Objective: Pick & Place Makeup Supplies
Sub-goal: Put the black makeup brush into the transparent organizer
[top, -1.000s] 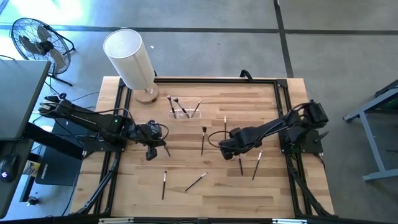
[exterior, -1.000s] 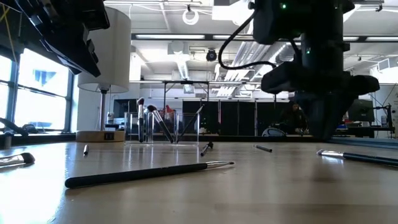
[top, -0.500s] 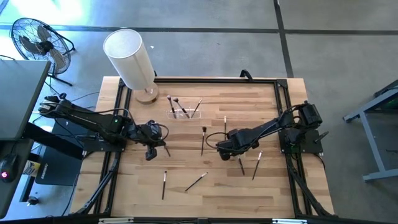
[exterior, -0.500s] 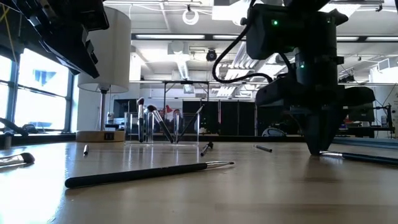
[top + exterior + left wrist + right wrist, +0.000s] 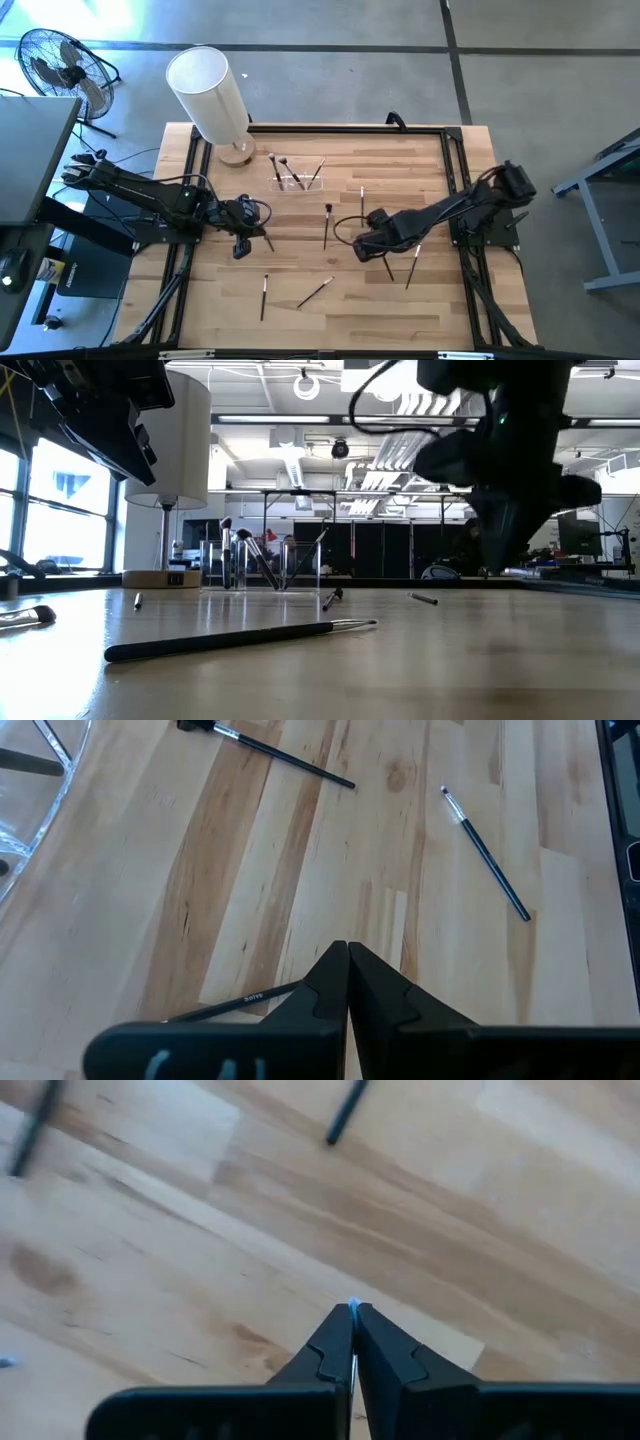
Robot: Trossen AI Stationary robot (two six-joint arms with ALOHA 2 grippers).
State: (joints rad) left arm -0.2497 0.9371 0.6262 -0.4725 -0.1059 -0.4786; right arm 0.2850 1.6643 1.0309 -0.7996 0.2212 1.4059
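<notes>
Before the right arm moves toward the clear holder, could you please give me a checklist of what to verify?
1. Grip: right gripper jaws shut on a makeup brush, its dark handle sticking out. Ok.
2. Height: right gripper is above the table in the low view. Ok.
3. Target: clear holder stands upright with brushes in it. Ok.
4. Free room in the holder. Cannot tell.
5. Left gripper is over the table's left side, jaws shut, off the route. Ok.
6. White cylinder stands close beside the holder. Ok, but mind it.
</notes>
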